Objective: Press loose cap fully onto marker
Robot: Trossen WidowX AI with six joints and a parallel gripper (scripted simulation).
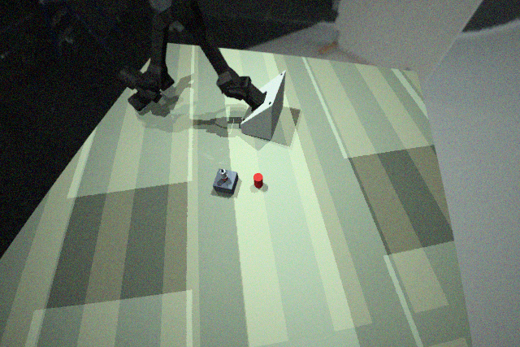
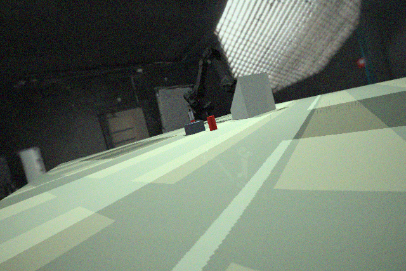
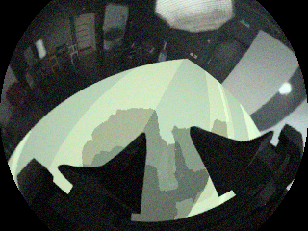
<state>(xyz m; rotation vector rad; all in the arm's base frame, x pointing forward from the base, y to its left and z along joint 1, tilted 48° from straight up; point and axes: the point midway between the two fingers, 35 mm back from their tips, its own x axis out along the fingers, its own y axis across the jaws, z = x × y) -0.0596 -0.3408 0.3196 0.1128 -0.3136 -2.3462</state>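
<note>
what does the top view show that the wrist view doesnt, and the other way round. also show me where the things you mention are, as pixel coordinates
Only the top view: the blue-grey square holder block [image 1: 225, 184] with the upright marker [image 1: 223, 175], the red cylindrical cap [image 1: 257, 180] standing apart beside it, and the grey wedge-shaped stand [image 1: 273, 118].
Only the wrist view: the gap between the black, pointed fingers, with nothing held there.
Both: the pale green striped table top [image 1: 218, 271] [image 3: 144, 87], and shadows on it.

Looks smooth and faintly glossy across the striped table [image 1: 218, 250] [image 2: 163, 215] [image 3: 120, 91]. Reads as plain, plastic-like and matt on the dark block [image 1: 225, 184] [image 2: 195, 128]; at three o'clock from there in the top view, seems smooth on the red cap [image 1: 257, 180] [image 2: 212, 122]. Appears flat and matt on the grey wedge [image 1: 262, 123] [image 2: 255, 96] at one o'clock, dull black along the arm [image 1: 212, 55] [image 2: 222, 70].
</note>
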